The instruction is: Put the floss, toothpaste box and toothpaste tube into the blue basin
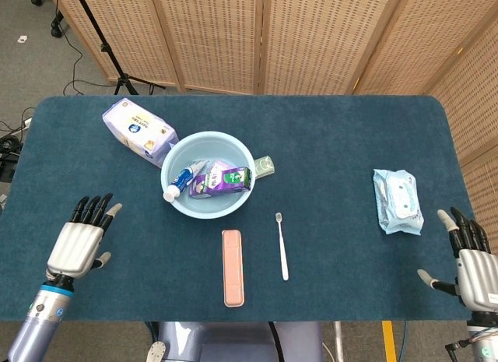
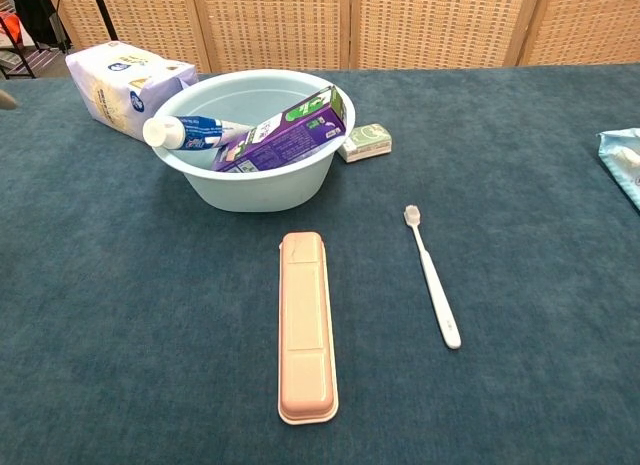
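The blue basin (image 1: 241, 159) (image 2: 250, 190) stands left of the table's middle. Inside it lie the purple toothpaste box (image 1: 222, 181) (image 2: 285, 133) and the blue-and-white toothpaste tube (image 1: 184, 179) (image 2: 195, 131), its white cap resting over the rim. The small green floss pack (image 1: 265, 166) (image 2: 364, 141) lies on the table, touching the basin's right side. My left hand (image 1: 78, 241) hovers near the front left edge, fingers spread, holding nothing. At the front right corner my right hand (image 1: 469, 262) is likewise spread and holds nothing. Only a left fingertip shows in the chest view.
A white tissue pack (image 1: 137, 126) (image 2: 125, 77) lies behind the basin to the left. A pink case (image 1: 233, 266) (image 2: 306, 327) and a white toothbrush (image 1: 282, 246) (image 2: 432, 277) lie in front of the basin. A wet-wipes pack (image 1: 398, 201) lies at the right.
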